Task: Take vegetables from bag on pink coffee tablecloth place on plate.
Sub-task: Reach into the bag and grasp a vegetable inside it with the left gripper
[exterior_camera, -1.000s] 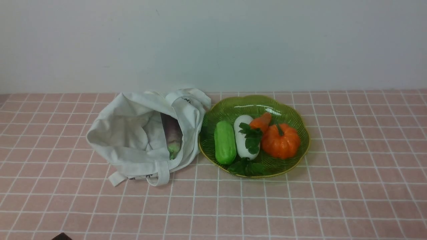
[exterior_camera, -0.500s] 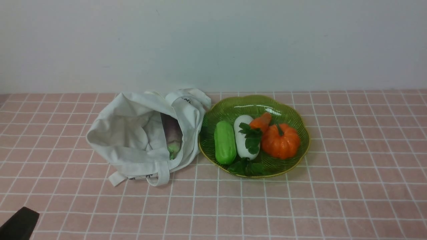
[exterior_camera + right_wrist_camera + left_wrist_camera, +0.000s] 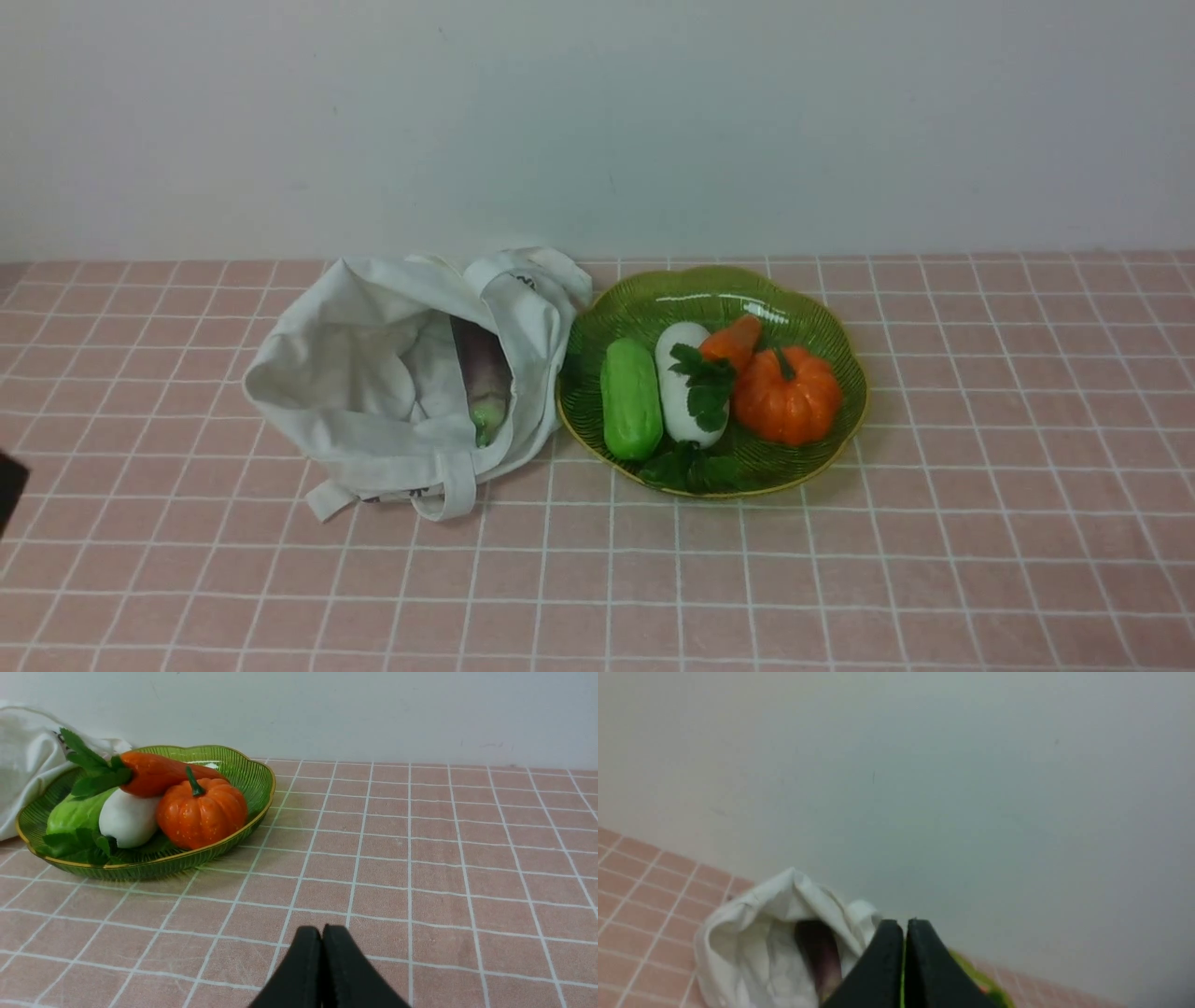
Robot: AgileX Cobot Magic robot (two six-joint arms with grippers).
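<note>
**Purple-brown eggplant lies in the cloth bag; both tools closed and empty**

The eggplant point(image 3: 483, 371) lies inside the open mouth of the white bag point(image 3: 317, 373). It rests against the side nearest the plate point(image 3: 822, 322), with its pale green stem end pointing toward the robot. It looks smooth, glossy and rigid, and is probably light. A rounded skin like that may slip, so a grip across the middle of the body seems safer than one at the tapering stem. The bag is limp cloth and could drag across the pink tablecloth point(image 3: 840, 560). Only part of the eggplant shows, because folds hide its far end. The left tool point(image 3: 905, 924) and right tool point(image 3: 321, 929) each have their fingers pressed together, holding nothing. The left wrist view is blurred. The front view catches only a dark sliver point(image 3: 7, 485) at its left edge.
</note>
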